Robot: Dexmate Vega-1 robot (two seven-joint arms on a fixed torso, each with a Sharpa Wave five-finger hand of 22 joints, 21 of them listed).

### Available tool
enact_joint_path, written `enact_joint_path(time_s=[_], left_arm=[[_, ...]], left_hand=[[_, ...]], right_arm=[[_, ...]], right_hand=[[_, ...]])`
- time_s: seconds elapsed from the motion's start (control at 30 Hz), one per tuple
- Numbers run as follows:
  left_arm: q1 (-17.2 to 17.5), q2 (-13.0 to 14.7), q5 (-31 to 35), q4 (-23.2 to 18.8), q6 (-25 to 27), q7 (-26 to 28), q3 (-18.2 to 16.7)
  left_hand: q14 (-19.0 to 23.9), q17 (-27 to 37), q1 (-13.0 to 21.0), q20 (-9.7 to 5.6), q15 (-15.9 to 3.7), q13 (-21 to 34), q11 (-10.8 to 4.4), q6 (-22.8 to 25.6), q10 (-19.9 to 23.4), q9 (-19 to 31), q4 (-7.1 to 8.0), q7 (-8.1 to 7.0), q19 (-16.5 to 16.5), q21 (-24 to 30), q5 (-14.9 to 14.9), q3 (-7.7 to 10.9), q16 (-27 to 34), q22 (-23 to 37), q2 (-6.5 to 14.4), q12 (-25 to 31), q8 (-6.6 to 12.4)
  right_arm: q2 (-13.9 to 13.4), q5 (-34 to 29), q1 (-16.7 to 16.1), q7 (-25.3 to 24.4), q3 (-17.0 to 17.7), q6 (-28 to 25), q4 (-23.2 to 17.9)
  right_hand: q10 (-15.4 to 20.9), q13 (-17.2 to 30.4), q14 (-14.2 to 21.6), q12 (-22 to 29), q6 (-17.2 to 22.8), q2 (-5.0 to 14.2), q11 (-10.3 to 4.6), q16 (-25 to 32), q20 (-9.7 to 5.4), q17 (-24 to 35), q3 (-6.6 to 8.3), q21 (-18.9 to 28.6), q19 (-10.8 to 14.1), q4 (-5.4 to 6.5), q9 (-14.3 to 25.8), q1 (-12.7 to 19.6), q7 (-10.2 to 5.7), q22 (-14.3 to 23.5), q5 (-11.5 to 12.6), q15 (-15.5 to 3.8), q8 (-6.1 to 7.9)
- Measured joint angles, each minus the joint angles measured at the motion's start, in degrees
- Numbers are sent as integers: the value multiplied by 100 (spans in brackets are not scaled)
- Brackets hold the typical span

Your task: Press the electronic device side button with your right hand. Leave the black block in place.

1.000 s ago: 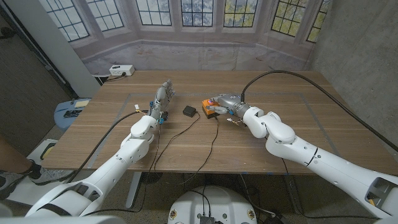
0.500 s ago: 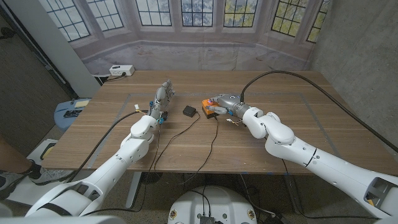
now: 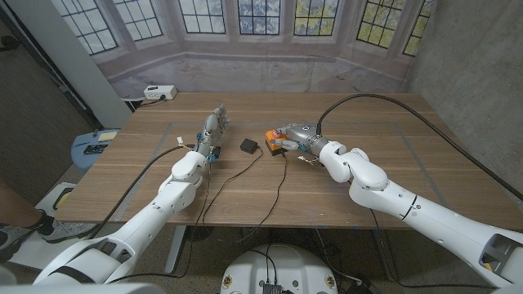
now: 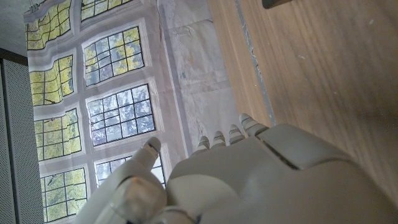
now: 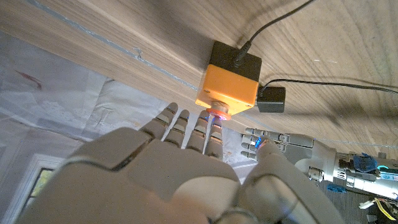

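Since a second ago almost nothing has moved: from the head view my right hand [image 3: 292, 135] stays against the orange electronic device [image 3: 274, 142] mid-table, the black block [image 3: 248, 146] just beside it toward my left hand [image 3: 215, 128], which stands upright, fingers straight, holding nothing. My left wrist view shows those fingers [image 4: 225, 135] extended over the table [image 4: 311, 81]. My right wrist view shows my fingertips [image 5: 208, 127] straight, gripping nothing, touching the device's round side button [image 5: 217, 111], the black block [image 5: 272, 99] just beyond its far side.

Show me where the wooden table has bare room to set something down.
Bare wood spans the wooden table beyond the right hand, and the near edge between both arms. The middle is crowded: the upright left hand, small black block, orange electronic device and cables.
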Motion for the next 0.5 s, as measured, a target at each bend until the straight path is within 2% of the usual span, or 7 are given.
enact_joint_path(time_s=[0.5], left_arm=[[1,-6,0,16,5,0,-5]], left_hand=[[0,0,0,0,0,-1,0,0,0,0,24,0,0,-33,0,24,0,0,0,0,0]], right_arm=[[29,99,13,-96,48,84,-12]], right_hand=[[25,14,33,0,21,0,20,0,0,-27,-2,-1,0,-2,5,0,-19,0,0,-33,10]])
